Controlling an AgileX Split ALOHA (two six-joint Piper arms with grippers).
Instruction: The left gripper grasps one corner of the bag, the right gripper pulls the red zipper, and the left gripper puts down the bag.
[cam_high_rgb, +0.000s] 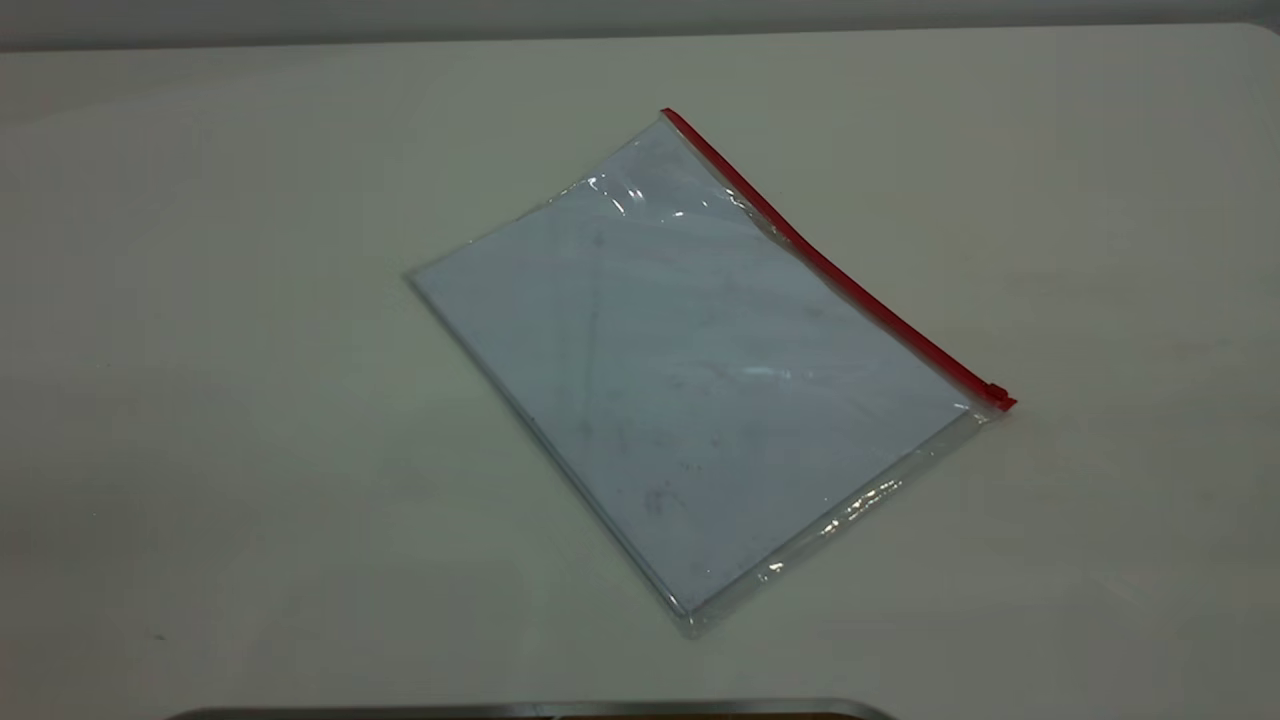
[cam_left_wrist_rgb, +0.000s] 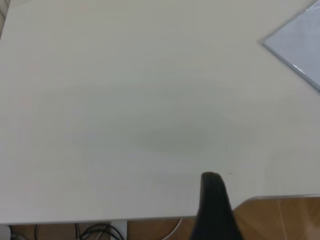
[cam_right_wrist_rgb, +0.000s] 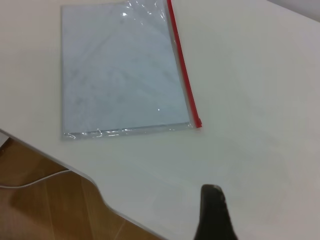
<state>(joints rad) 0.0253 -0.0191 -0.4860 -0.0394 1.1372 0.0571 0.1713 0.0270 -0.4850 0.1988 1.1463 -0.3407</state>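
Nearest the table's (cam_high_rgb: 200, 400) front edge, clear bag (cam_high_rgb: 690, 380) is lying flat, red zipper (cam_high_rgb: 840, 270) slider (cam_high_rgb: 997, 393) sitting at its near end; left gripper (cam_left_wrist_rgb: 214, 200) and right gripper (cam_right_wrist_rgb: 212, 210) are hanging well clear, both empty, whether open or closed cannot be told, fitting either pre-grasp or bag already set down.

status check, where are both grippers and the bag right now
Left gripper and right gripper both off the bag, over bare table. Bag flat, untouched; red zipper slider at near end. Nothing in the way.
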